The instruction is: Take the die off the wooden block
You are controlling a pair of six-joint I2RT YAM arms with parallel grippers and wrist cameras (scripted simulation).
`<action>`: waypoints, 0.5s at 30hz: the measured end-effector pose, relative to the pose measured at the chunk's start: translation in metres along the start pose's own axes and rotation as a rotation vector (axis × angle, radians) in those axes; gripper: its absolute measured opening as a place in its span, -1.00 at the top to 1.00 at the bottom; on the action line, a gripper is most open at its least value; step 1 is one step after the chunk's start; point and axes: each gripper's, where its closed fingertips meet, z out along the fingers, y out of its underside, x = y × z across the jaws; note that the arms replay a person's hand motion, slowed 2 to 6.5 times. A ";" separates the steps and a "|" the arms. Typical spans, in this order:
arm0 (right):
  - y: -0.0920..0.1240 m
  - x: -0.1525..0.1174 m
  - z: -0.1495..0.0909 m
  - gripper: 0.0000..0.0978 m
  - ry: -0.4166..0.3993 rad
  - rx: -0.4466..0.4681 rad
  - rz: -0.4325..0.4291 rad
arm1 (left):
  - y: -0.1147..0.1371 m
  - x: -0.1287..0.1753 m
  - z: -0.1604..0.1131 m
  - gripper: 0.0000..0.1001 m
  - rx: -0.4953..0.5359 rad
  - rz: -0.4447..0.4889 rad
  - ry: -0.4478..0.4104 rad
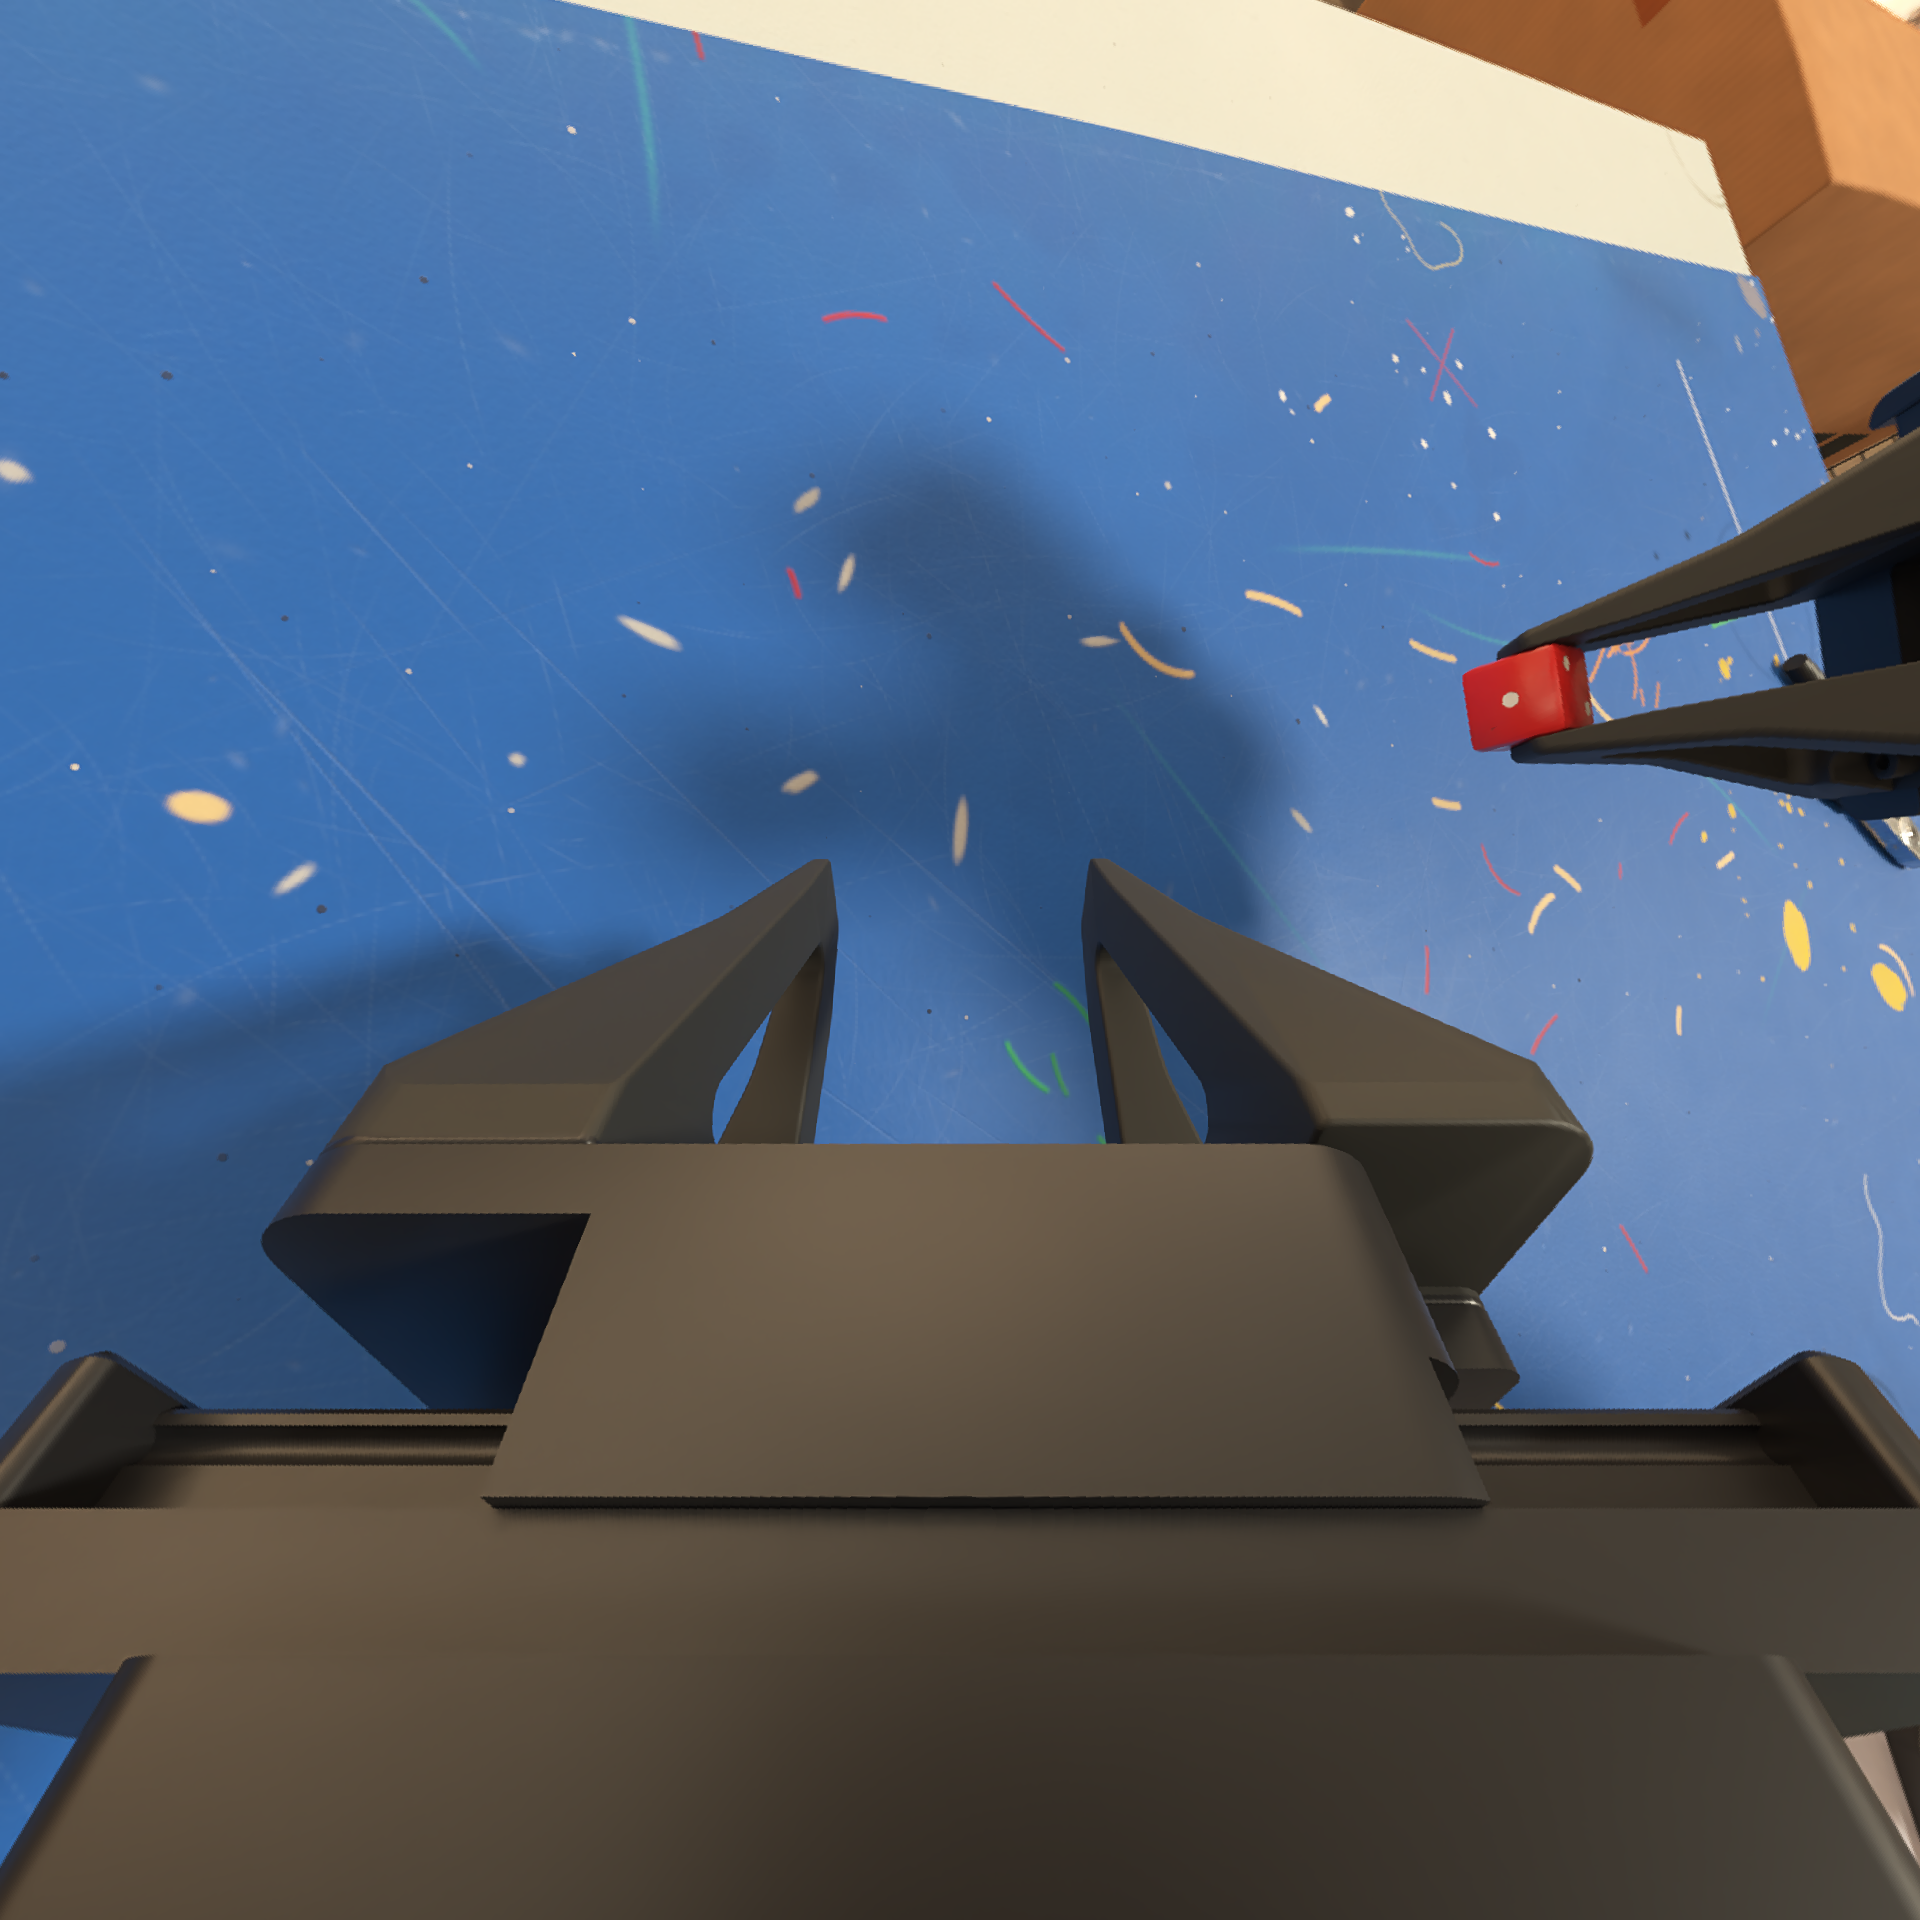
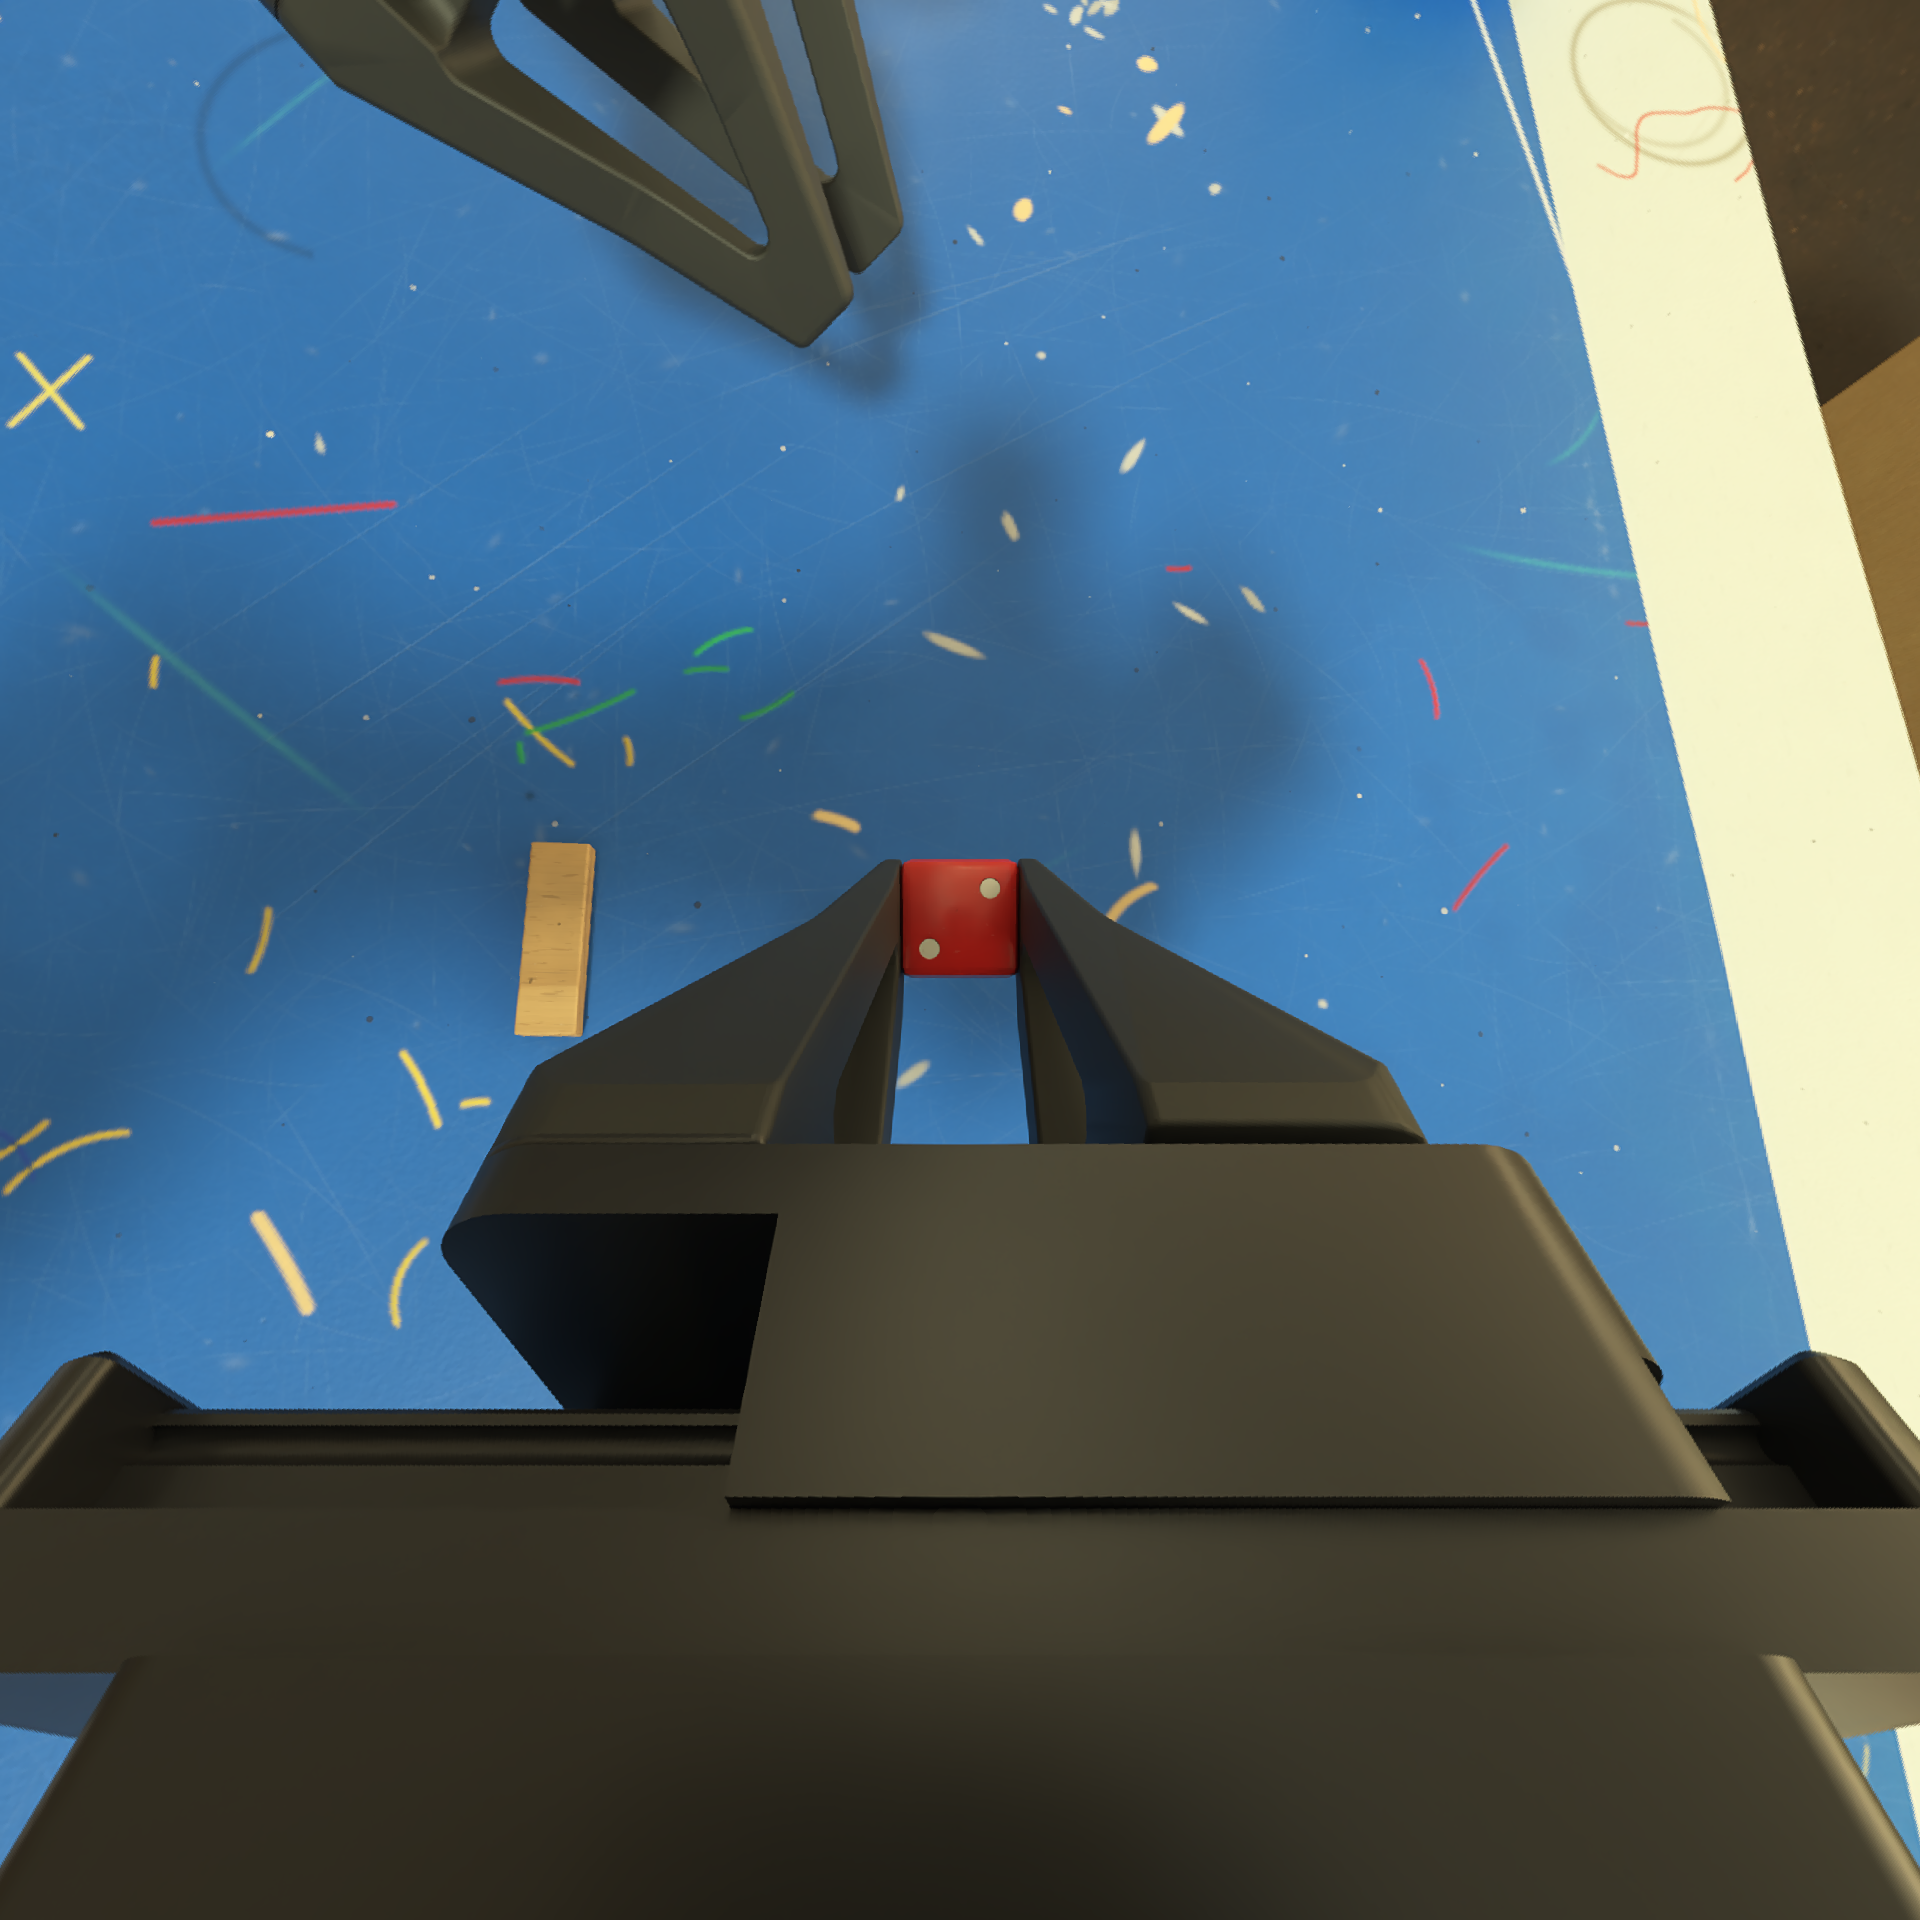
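Observation:
A red die [image 2: 958, 916] with pale dots is held between the tips of my right gripper [image 2: 958, 883], which is shut on it above the blue mat. The die also shows at the right of the left wrist view [image 1: 1525, 694], clamped in the right gripper [image 1: 1519, 696]. A light wooden block [image 2: 556, 939] lies flat on the mat to the left of the right gripper, apart from the die. My left gripper [image 1: 958, 883] is open and empty above bare mat. It also shows at the top of the right wrist view [image 2: 842, 291].
The blue mat [image 1: 416, 520] is scratched and paint-flecked. A cream table strip [image 2: 1704, 623] borders it. Brown cardboard boxes [image 1: 1829, 125] stand beyond the edge at the top right of the left wrist view.

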 end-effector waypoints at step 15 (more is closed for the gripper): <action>0.009 -0.012 0.006 0.63 -0.027 -0.012 0.016 | -0.005 -0.001 0.003 0.20 0.004 0.039 -0.024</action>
